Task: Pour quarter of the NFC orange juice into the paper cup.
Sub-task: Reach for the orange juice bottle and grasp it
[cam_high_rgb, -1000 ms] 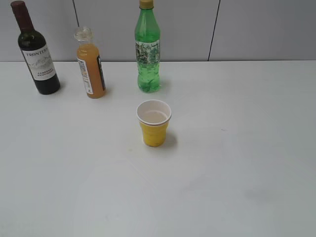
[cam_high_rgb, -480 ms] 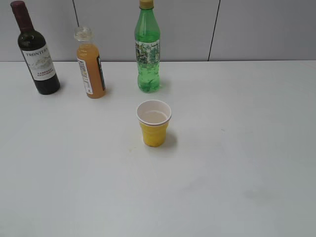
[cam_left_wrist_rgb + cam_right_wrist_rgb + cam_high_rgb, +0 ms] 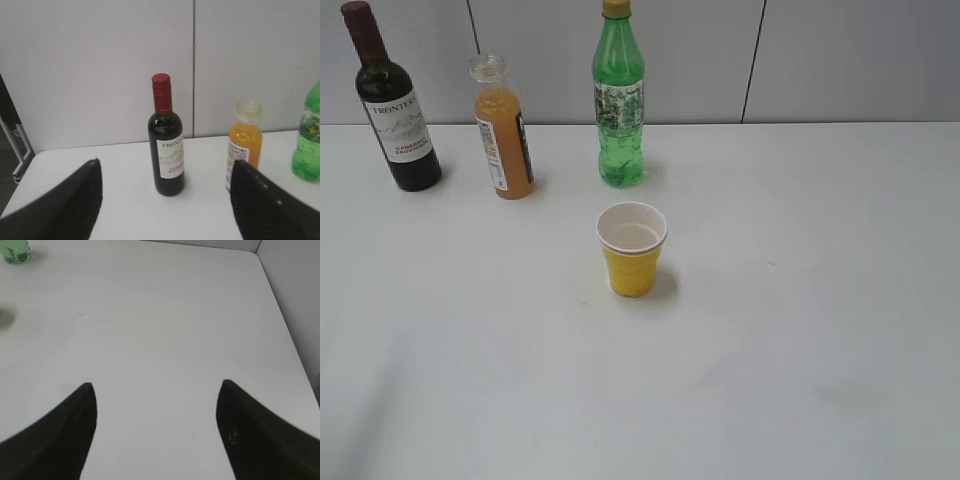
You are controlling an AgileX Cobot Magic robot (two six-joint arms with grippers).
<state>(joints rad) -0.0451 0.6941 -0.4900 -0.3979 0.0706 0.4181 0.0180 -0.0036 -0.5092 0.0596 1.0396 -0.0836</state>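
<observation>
The NFC orange juice (image 3: 504,140) stands upright with a clear cap at the back left of the white table, between the dark wine bottle and the green bottle. It also shows in the left wrist view (image 3: 244,145). The yellow paper cup (image 3: 632,250) stands upright near the table's middle, in front of the green bottle. My left gripper (image 3: 165,167) is open and empty, facing the wine bottle from a distance, with the juice to its right. My right gripper (image 3: 156,385) is open and empty over bare table. Neither gripper shows in the exterior view.
A dark wine bottle (image 3: 395,110) with a red cap stands at the far back left, also seen in the left wrist view (image 3: 166,145). A tall green bottle (image 3: 619,100) stands behind the cup. The table's right edge (image 3: 287,335) shows in the right wrist view. A grey wall runs behind.
A faint shadow has appeared at the lower left of the table in the exterior view. The bottles and cup have not moved.
</observation>
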